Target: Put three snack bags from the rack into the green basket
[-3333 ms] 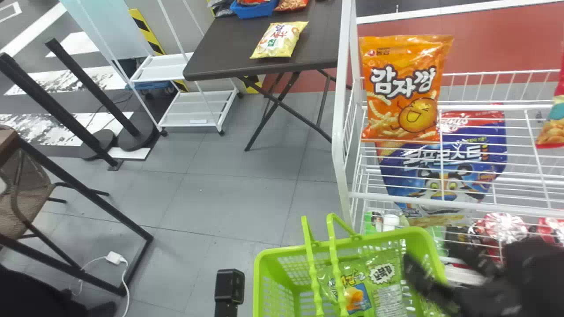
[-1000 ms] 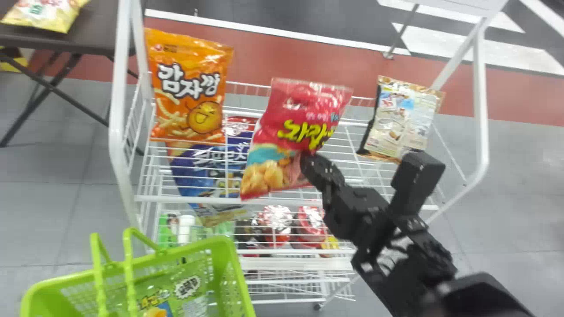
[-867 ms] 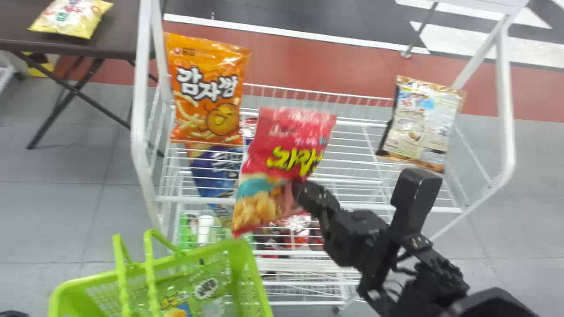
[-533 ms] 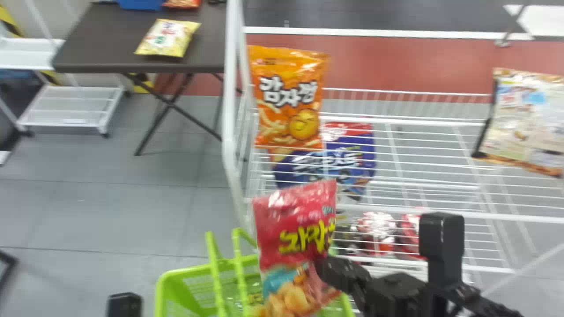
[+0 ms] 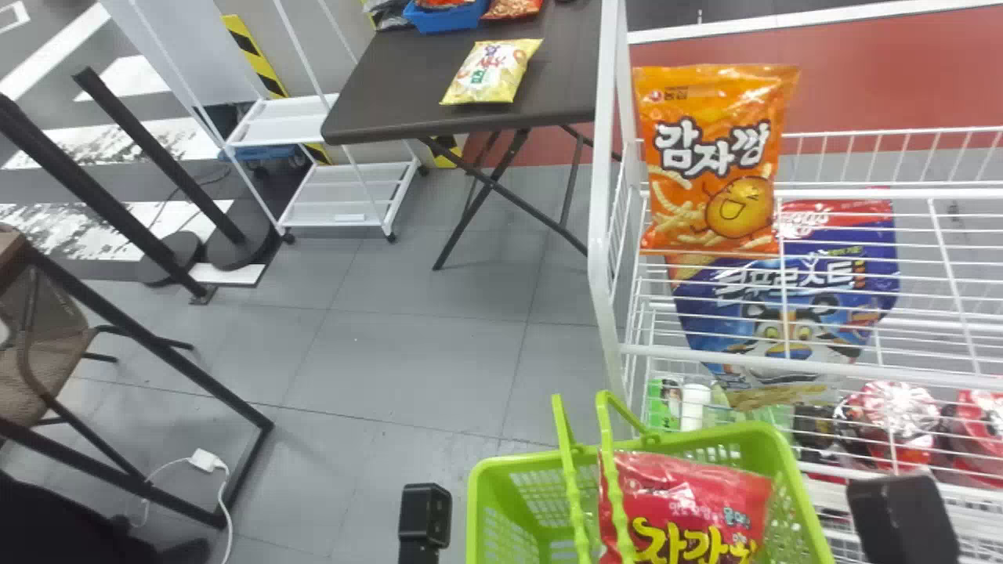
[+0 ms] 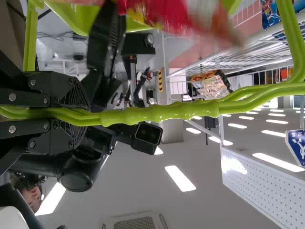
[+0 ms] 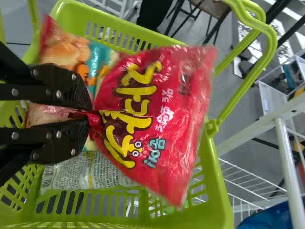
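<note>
My R gripper [image 7: 88, 115] pinches the red snack bag [image 7: 159, 112], prob. partway into the green basket [image 7: 218, 195] whose handles [image 6: 162, 113] my L gripper [image 6: 82, 116] clamps; letting go too high could snag it on them.
</note>
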### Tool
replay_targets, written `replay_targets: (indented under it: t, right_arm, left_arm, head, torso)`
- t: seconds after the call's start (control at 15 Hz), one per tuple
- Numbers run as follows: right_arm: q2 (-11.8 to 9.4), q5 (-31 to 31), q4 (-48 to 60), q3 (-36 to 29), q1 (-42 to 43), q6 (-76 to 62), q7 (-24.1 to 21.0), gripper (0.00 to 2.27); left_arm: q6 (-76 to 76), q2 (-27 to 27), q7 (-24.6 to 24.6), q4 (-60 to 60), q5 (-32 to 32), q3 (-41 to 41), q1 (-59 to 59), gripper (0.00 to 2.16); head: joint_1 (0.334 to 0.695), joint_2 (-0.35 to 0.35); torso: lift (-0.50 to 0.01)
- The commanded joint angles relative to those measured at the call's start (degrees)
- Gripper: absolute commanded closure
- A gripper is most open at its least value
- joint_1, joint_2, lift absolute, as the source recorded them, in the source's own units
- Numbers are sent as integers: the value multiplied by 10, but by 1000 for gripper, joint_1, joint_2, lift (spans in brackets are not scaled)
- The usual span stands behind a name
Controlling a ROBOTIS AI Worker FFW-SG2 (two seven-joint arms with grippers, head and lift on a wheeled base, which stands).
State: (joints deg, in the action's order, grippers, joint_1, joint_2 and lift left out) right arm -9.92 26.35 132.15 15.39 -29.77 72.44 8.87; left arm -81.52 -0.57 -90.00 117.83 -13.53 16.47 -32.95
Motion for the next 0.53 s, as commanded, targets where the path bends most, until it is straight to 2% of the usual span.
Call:
replay_targets:
  t: [0.0,0.13,0.2,0.27,0.33,0.47]
  right_arm:
    - [-1,35,31,-43,-5,3,10,22]
    - [3,43,62,-114,3,-22,8,43]
    - [9,42,63,-159,21,-29,0,46]
    - [15,36,62,-195,46,-27,-5,53]
    - [18,14,52,-228,67,-29,-16,53]
    - [21,-7,20,-286,104,-43,-23,53]
  left_arm:
    - [0,0,-6,2,-1,1,-5,2148]
    - [0,0,-6,6,-4,1,-9,2148]
    - [0,0,-6,12,-4,1,-15,2152]
    - [0,0,-6,15,-4,3,-19,2148]
    - [2,0,-6,16,-4,3,-19,2148]
    - [2,0,-6,17,-4,4,-19,2148]
  head:
    - [695,337]
    - [695,307]
    - [695,266]
    - [695,204]
    - [695,60]
    - [695,-87]
  torso:
    - [0]
    - [0]
    - [0]
    - [0]
    - [0]
    - [0]
